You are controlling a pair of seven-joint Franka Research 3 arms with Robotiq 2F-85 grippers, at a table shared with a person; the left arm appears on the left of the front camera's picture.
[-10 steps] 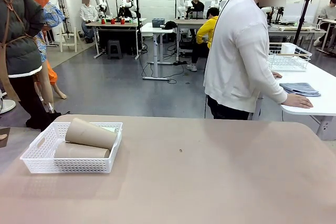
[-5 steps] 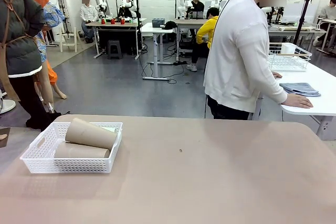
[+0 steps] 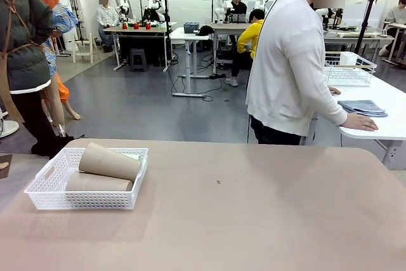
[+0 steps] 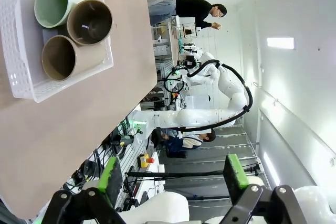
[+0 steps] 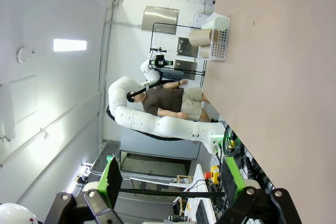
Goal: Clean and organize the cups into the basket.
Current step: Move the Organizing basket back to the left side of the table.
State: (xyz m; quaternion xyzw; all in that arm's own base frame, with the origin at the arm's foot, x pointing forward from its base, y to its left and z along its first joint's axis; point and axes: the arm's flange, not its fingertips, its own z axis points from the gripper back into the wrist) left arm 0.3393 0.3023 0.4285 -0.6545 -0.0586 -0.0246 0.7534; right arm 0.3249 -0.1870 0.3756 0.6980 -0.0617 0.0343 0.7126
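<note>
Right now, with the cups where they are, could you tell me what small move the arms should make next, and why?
Probably none beyond holding clear: all three cups, the mint cup and two tan cups, already lie in the basket. Both the left gripper and right gripper stand open and empty, away from the basket, so the sorting looks finished.

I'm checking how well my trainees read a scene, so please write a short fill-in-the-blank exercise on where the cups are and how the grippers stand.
1. The number of cups lying in the white basket is ____.
2. Beside the two tan-brown cups lies one coloured pale mint ____.
3. The left gripper and the right gripper both have their jaws ____.
4. In the front view the basket sits near the table's ____ edge.

Missing words: three; green; open; left
</note>
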